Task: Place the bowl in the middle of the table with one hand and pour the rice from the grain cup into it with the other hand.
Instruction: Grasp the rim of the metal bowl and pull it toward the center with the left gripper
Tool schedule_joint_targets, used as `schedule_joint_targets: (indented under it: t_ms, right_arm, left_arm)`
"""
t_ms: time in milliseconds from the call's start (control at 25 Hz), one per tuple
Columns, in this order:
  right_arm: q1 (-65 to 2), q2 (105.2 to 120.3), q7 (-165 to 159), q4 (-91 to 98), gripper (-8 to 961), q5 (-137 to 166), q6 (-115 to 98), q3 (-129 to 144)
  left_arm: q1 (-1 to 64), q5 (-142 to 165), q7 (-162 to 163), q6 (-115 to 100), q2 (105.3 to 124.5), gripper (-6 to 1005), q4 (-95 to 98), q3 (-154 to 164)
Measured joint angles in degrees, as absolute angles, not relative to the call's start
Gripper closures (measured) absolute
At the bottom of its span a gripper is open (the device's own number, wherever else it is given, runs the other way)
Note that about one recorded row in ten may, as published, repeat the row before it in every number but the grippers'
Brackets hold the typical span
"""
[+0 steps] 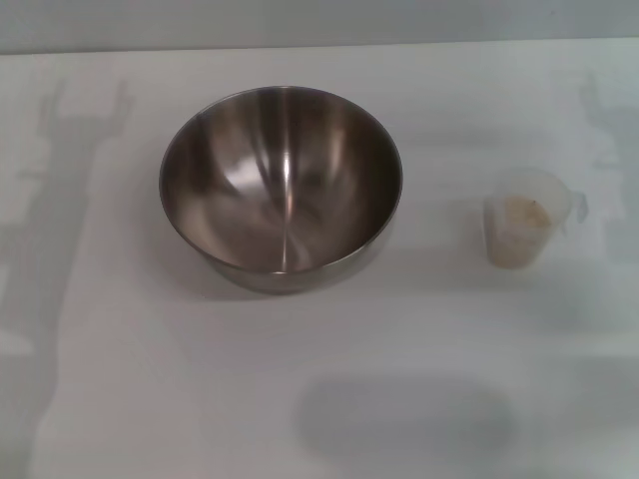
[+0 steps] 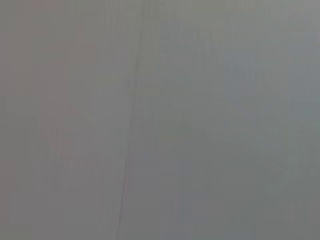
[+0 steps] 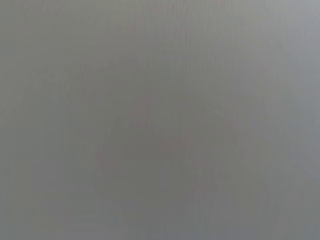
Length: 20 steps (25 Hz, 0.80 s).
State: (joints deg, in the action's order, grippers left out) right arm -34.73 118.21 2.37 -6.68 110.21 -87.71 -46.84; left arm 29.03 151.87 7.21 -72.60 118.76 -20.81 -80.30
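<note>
The plain white flat table point(image 1: 120, 399) fills nearly the whole head view, with only a thin grey strip beyond its far edge. Faint grey shadows lie on it at the far left, the far right and near the middle of the near edge.

The large round stainless-steel bowl point(image 1: 281, 180) stands upright on the table, a little left of centre and toward the far side. Its brushed inside shines and holds nothing.

The small translucent plastic grain cup point(image 1: 522, 228) stands upright to the right of the bowl, well apart from it, with its small side handle turned to the right. The pale beige rice point(image 1: 526, 214) sits inside the cup as a loose heap.

Neither arm appears in the head view. The left wrist view and the right wrist view each show only a flat grey surface. Both grippers are open.
</note>
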Motion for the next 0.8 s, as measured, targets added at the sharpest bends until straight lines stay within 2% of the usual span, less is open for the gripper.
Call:
schedule_joint_targets:
  t_ms: [240, 480, 800]
  right_arm:
    - [-34.63, 118.11, 2.37, -6.55, 238, 110.21, -87.71, -46.84]
    - [-34.91, 117.84, 2.37, -6.51, 239, 110.21, -87.71, -47.09]
    - [-34.68, 117.77, 2.37, -6.41, 240, 110.21, -87.70, -47.70]
  left_arm:
    - [28.20, 151.87, 7.21, -63.69, 118.48, 155, -26.35, -82.70]
    - [25.15, 152.07, 7.35, -46.78, 118.14, 155, -40.08, -86.29]
    - [20.69, 152.47, 7.05, -14.33, 117.41, 156, -64.74, -90.56]
